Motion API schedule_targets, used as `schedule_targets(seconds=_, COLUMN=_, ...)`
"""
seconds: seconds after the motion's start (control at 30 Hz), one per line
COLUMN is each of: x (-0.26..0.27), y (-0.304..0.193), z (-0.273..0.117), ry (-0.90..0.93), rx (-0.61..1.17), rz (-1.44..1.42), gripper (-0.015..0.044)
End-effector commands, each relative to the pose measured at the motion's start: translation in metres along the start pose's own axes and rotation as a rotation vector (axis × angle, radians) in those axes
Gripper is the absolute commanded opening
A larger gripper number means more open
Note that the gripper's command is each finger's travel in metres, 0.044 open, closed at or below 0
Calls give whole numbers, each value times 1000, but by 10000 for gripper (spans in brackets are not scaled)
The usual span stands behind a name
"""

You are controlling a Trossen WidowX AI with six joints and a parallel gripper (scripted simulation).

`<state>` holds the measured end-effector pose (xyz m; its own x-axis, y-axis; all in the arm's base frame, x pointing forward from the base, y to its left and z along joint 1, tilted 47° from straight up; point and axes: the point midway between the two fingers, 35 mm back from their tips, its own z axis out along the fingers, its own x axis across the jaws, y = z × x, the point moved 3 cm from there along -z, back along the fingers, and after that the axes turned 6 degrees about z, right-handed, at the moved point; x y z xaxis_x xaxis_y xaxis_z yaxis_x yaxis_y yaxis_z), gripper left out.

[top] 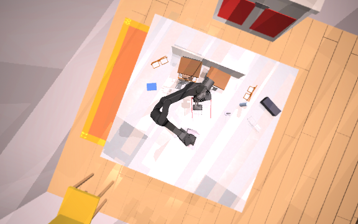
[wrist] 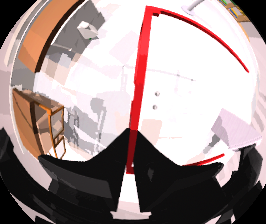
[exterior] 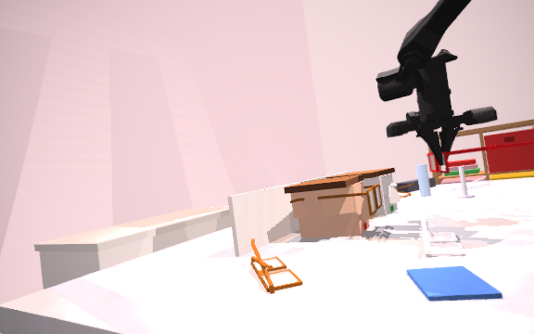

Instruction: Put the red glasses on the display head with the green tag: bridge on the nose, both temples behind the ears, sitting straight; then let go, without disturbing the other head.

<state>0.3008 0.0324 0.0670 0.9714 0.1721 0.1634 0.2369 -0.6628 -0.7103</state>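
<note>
The gripper (exterior: 442,166) (wrist: 132,139) is shut on the front of the red glasses (top: 211,109) (exterior: 494,148) (wrist: 140,75), high above the table. Their lens side is toward the heads; both open temples point away from them. The green-tag head (top: 220,76) (wrist: 87,30) has a brown top, grey face and pale nose; its green tag (exterior: 391,208) shows in the exterior view. The arm partly covers this head in the top view. The other head (top: 189,66) (exterior: 327,220) wears brown glasses (top: 183,76) (exterior: 375,199) (wrist: 57,122) and has a red tag (exterior: 365,225).
A grey panel (top: 208,62) (exterior: 248,223) stands behind the heads. Orange glasses (top: 160,62) (exterior: 285,278) and a blue square (top: 151,86) (exterior: 452,282) lie left. Other glasses (top: 250,93), a bluish cylinder (top: 243,104) (exterior: 423,181) and a dark case (top: 270,106) are right.
</note>
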Motion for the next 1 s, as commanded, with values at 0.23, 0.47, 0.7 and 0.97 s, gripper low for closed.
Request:
schedule_targets(seconds=0.23, x=-1, y=1, z=12, ry=-3, rx=3, rz=8, gripper=0)
schedule_targets(seconds=0.47, x=-1, y=1, z=19, ry=-3, rx=2, rz=8, gripper=0)
schedule_targets(seconds=0.7, x=0, y=1, z=25, ry=-3, rx=2, rz=8, gripper=0)
schedule_targets(seconds=0.97, x=0, y=1, z=33, ry=-3, rx=1, rz=8, gripper=0)
